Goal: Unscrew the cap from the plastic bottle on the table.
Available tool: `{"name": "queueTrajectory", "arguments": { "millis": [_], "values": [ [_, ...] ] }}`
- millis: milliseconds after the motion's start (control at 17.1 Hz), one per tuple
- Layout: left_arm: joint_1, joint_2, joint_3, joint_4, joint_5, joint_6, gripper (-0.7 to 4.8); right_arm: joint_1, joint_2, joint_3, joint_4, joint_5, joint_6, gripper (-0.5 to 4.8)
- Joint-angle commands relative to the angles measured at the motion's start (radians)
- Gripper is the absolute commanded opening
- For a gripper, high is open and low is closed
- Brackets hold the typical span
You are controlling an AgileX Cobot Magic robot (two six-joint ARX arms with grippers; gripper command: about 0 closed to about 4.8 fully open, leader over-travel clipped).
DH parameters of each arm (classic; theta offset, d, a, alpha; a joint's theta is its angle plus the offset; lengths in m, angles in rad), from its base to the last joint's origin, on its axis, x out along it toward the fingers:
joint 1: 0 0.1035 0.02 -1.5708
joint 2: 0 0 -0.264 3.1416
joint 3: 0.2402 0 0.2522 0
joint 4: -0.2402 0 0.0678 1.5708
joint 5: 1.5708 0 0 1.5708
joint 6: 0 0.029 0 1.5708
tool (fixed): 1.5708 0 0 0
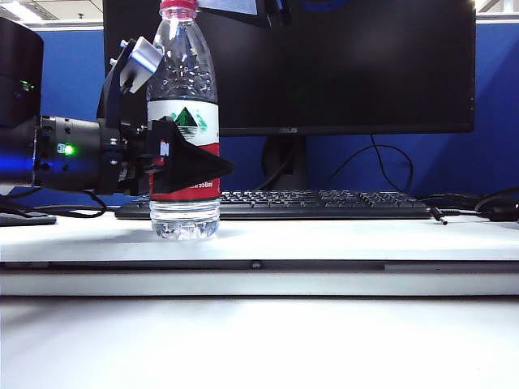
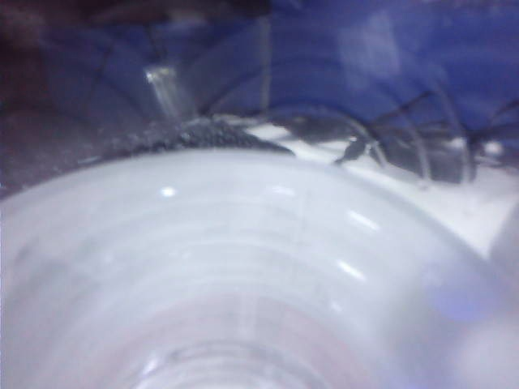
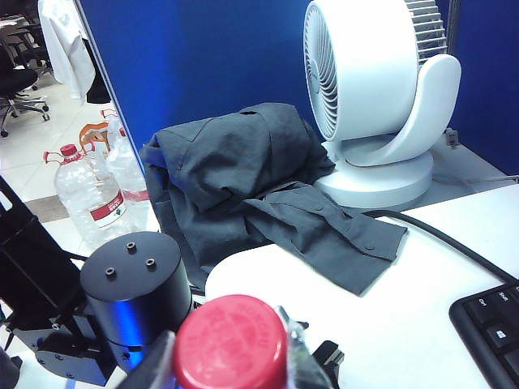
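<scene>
We look first across the wide white table (image 1: 340, 235) with its raised front ledge, and on it stands the tall clear plastic bottle (image 1: 185, 105), upright, left of middle. Its red-and-white label carries a green mountain logo, and a small line of white print near the label's lower edge reads something like "550ml"; the rest we cannot read. The left gripper (image 1: 190, 166) comes in level from the left and its black jaws clasp the bottle around the labelled body. In the left wrist view the clear bottle (image 2: 243, 267) fills nearly the whole picture, pressed close to the lens.

The small round red ribbed cap (image 1: 179, 8) sits on the bottle's neck at the top edge of the exterior view. In the right wrist view the cap (image 3: 231, 342) lies right under the camera, with the right gripper (image 3: 235, 365) close around it; whether its fingers actually pinch the cap we cannot tell.

Behind the bottle lie a black keyboard (image 1: 284, 204) and a black monitor (image 1: 340, 65) marked ASUS
</scene>
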Motion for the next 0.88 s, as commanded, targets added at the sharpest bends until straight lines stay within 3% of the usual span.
{"name": "queueTrajectory", "arguments": {
  "millis": [58, 585, 760, 819, 877],
  "values": [
    [0.001, 0.003, 0.007, -0.032, -0.034, -0.031, 3.26, 0.019, 0.008, -0.011, -0.056, -0.068, 0.007, 1.44],
    [0.001, 0.003, 0.007, -0.032, -0.034, -0.031, 3.26, 0.018, 0.008, -0.011, 0.080, 0.113, 0.073, 1.44],
    [0.001, 0.003, 0.007, -0.033, -0.034, -0.031, 3.26, 0.018, 0.008, -0.011, 0.084, 0.118, 0.077, 1.48],
    [0.001, 0.003, 0.007, -0.033, -0.034, -0.031, 3.26, 0.018, 0.008, -0.011, 0.085, 0.120, 0.077, 1.54],
    [0.001, 0.003, 0.007, -0.033, -0.034, -0.031, 3.26, 0.018, 0.007, -0.011, 0.086, 0.144, 0.079, 2.00]
  ]
}}
